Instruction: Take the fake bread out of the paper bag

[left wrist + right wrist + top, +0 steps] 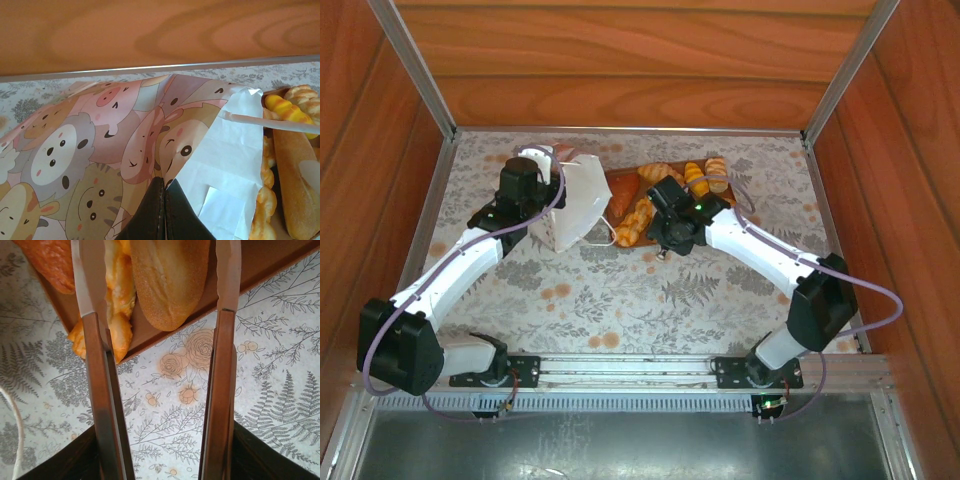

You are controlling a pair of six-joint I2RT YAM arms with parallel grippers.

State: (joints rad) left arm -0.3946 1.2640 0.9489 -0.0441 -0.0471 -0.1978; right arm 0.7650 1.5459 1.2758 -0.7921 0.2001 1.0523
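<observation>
The paper bag [578, 200] lies tipped on the table at the back left, white with cartoon animal faces on one side [100, 145]. My left gripper [545, 205] is shut on a fold of the bag's paper [164, 186]. Several fake breads [695, 178] lie on a flat brown board [625, 183] right of the bag. In the left wrist view a long loaf [300, 190] and a yellow striped roll [287, 107] sit beside the bag's mouth. My right gripper [152, 270] holds a pair of tongs open over the board's near edge. An oval loaf [170, 280] shows between the tongs' arms, a braid [117, 295] beside it.
Wooden walls with metal rails enclose the floral-patterned table [650, 290]. A reddish-orange piece [50, 260] lies at the board's left end. The bag's white cord handle [270, 122] stretches across toward the breads. The board [150, 335] sits near the back wall.
</observation>
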